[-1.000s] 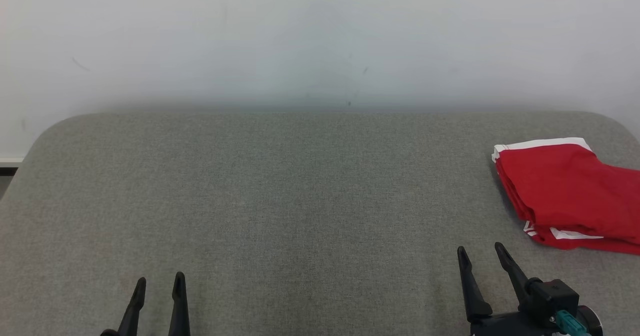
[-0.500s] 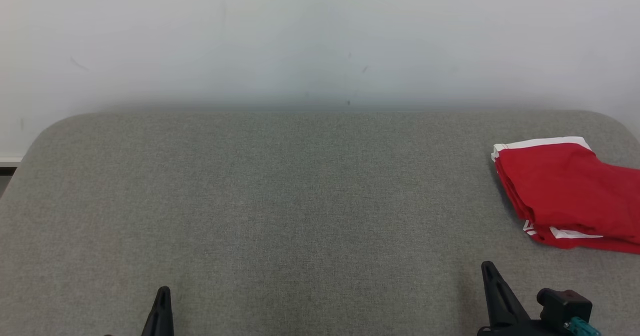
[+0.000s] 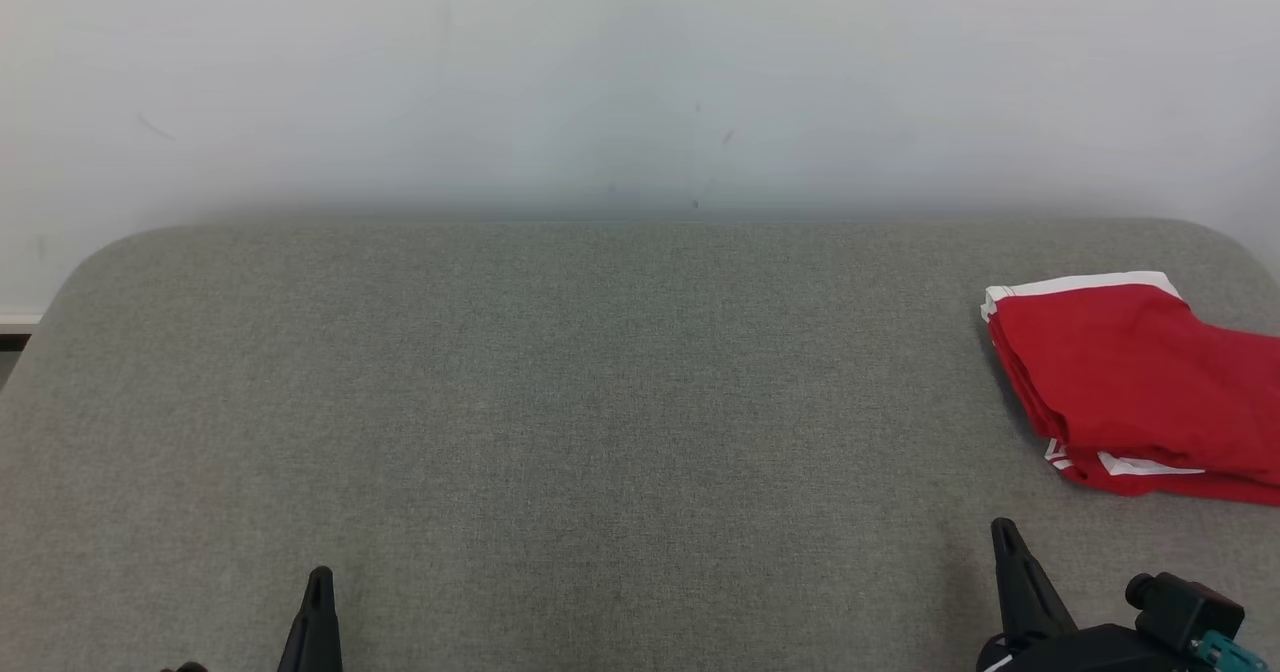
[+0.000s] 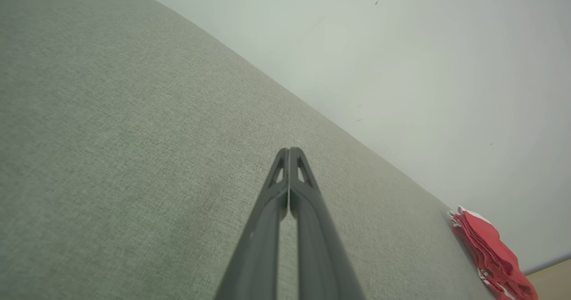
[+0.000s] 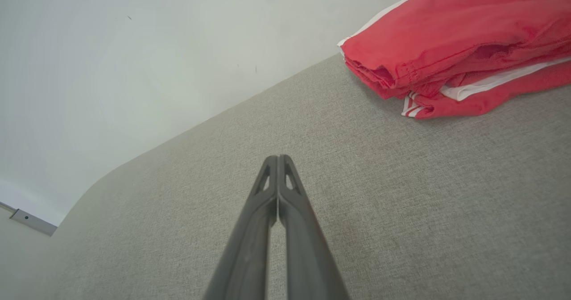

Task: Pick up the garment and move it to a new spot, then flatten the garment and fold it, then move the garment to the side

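The garment (image 3: 1140, 387) is red with white stripes and lies folded in a small stack at the far right of the grey surface; it also appears as the garment (image 5: 450, 45) and the garment (image 4: 490, 251). My left gripper (image 3: 319, 582) sits low at the front left, shut with nothing in it, its tips pressed together as the left gripper (image 4: 290, 150). At the front right, my right gripper (image 3: 1002, 532) is shut and empty too, short of the garment; its joined tips show as the right gripper (image 5: 277, 158).
The grey fabric-covered surface (image 3: 560, 392) has rounded far corners and runs up to a plain white wall (image 3: 640, 72). A strip of baseboard (image 3: 20, 324) shows past the left corner.
Both grippers have shut, each from two spread fingers to a single joined tip. Both have also drawn back toward the bottom edge of the head view. The garment has stayed put.
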### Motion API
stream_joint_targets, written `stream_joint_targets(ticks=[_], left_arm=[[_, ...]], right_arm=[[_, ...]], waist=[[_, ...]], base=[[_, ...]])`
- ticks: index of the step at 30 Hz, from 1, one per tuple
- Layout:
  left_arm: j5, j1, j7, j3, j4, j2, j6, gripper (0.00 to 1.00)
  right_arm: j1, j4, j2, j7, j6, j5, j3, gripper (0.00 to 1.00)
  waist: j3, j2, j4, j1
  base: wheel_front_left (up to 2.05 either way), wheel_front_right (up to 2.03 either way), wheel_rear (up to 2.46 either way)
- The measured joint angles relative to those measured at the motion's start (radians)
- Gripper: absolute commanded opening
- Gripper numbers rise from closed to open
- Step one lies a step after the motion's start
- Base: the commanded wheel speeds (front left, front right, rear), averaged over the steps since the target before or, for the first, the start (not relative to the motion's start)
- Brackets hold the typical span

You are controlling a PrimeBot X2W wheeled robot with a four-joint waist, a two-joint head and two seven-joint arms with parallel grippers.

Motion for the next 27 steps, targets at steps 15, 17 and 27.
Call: stream_joint_targets(ticks=[15,17,27], left_arm=[[-0.210,-0.033,0.052,0.009,0.009,-0.005,0.000,0.00],[-0.230,-0.040,0.057,0.010,0.009,-0.006,0.000,0.00],[-0.341,-0.059,0.087,0.018,0.016,-0.008,0.000,0.00]], right_arm=[[-0.019,-0.004,0.000,0.050,0.000,0.247,-0.036,0.00],[-0.020,-0.004,0.000,0.053,0.000,0.273,-0.040,0.00],[-0.037,-0.006,0.000,0.079,0.000,0.404,-0.058,0.00]], waist=[[0.002,0.0000,-0.002,0.0000],[0.002,0.0000,-0.003,0.0000],[0.004,0.0000,-0.004,0.0000]], base=[[0.00,0.00,0.00],[0.00,0.00,0.00],[0.00,0.00,0.00]])
